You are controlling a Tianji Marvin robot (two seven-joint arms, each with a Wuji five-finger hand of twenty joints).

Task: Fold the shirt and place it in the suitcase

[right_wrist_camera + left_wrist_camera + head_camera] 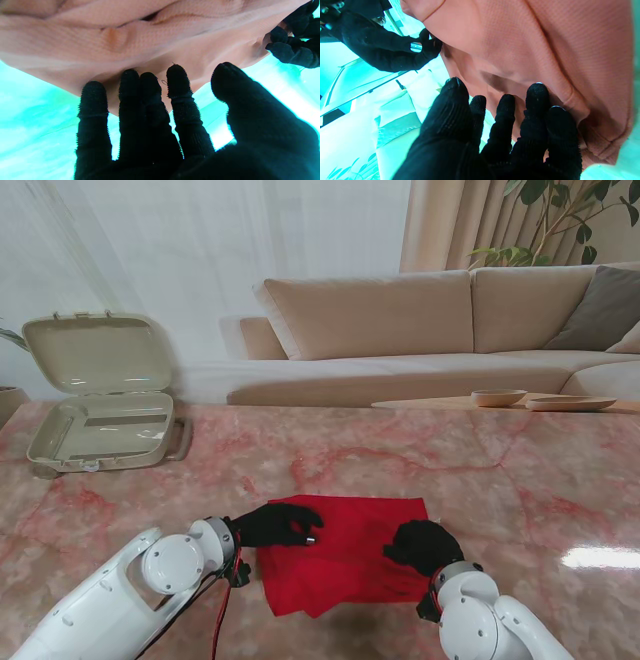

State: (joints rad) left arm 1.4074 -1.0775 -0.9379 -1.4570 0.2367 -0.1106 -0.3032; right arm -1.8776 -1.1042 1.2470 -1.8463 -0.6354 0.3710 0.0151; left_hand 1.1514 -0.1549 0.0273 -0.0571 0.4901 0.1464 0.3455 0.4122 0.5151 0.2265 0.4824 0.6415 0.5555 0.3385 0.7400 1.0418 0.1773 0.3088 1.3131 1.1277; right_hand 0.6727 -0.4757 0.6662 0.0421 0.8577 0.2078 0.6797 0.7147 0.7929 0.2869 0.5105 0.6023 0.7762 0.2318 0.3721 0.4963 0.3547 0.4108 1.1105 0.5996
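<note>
- The red shirt (345, 550), partly folded, lies on the near tabletop (480, 470).
- Left hand (278, 524) rests on its left edge, fingers (537, 95) spread, gripping nothing.
- Right hand (422, 545) presses its right edge, fingers (176, 77) spread.
- The suitcase (100, 395) stands open, far left.

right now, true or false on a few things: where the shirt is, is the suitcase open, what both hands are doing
1. The shirt lies on the table, not in the suitcase. True.
2. The suitcase is closed. False: its lid stands open, and no clothing shows inside.
3. The suitcase sits on the far left of the table. True.
4. The left hand is by the suitcase. False: it is at the shirt's left edge, far from the suitcase.
5. The right hand is at the shirt's right side. True.
6. The shirt is blue. False: it is red.
</note>
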